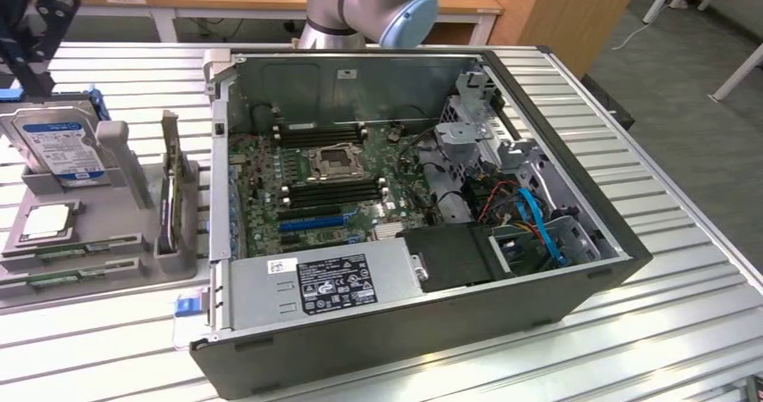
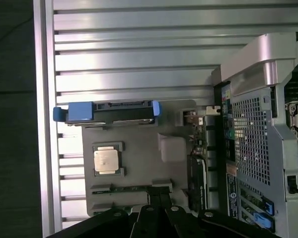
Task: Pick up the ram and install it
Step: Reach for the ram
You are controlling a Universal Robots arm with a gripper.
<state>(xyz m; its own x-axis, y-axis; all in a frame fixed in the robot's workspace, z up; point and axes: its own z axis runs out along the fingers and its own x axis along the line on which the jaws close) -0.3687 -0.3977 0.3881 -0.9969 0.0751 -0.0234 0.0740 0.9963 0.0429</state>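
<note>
Gripper, closed tight, hangs above gray parts tray by desk edge on the exterior view's left. We count 2 ram sticks edge-up in tray slots, w/ 1 CPU & 1 hard drive; 1 open PC case alongside.

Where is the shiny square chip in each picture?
Exterior view: the chip lies on the grey tray at the exterior view's left, near the hard drive.
Wrist view: the chip lies on that tray, beside the hard drive.
Shared landmark: the hard drive with blue ends.
</note>
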